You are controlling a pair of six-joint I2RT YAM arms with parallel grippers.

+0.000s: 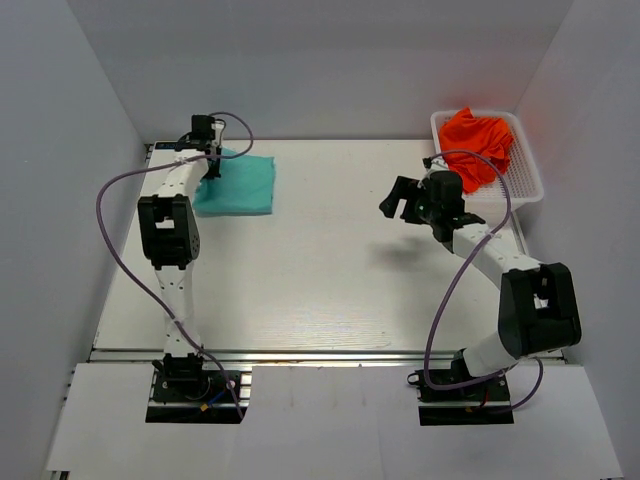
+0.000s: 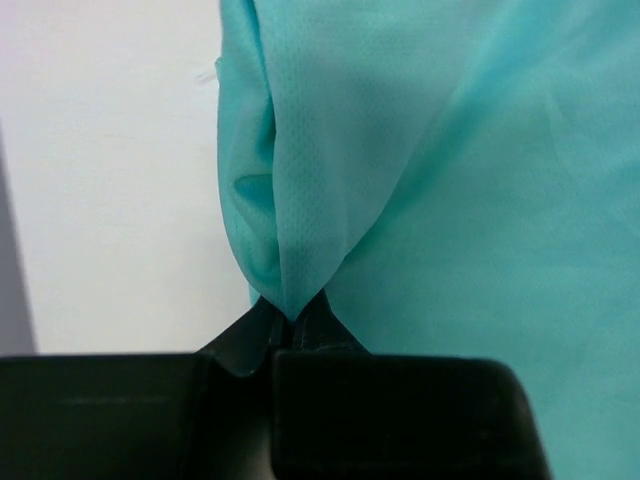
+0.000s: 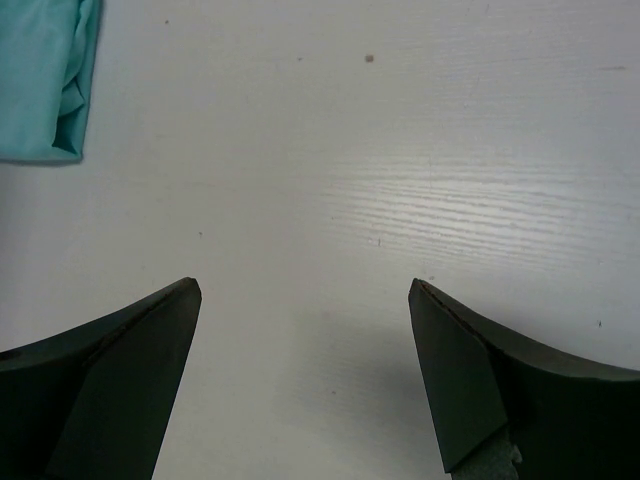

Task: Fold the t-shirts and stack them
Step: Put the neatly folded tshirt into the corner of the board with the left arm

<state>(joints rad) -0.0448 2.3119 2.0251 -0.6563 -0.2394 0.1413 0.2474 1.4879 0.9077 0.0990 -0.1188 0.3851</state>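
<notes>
Currently, at the far left of the desk [image 1: 320,280], the teal t-shirt [image 1: 245,188] lies flat as a roughly rectangular folded packet. My left gripper [image 2: 295,322] is clamped on a pinch of its fabric at the packet's left edge; the wrist view shows the jaws closed with a peak of teal cloth caught between them. Toward the middle-right, the right gripper [image 3: 305,300] hovers over bare desk, jaws spread wide and nothing between them. In the far right corner, the orange t-shirt [image 1: 478,142] sits crumpled in the white basket [image 1: 531,185], not yet taken out. Progress, as I judge it: teal looks folded or nearly so, pending release; orange has not been folded, and stacking has not begun, so roughly half the work or more remains. Count: two t-shirts (one teal, one orange), one basket, two grippers.
</notes>
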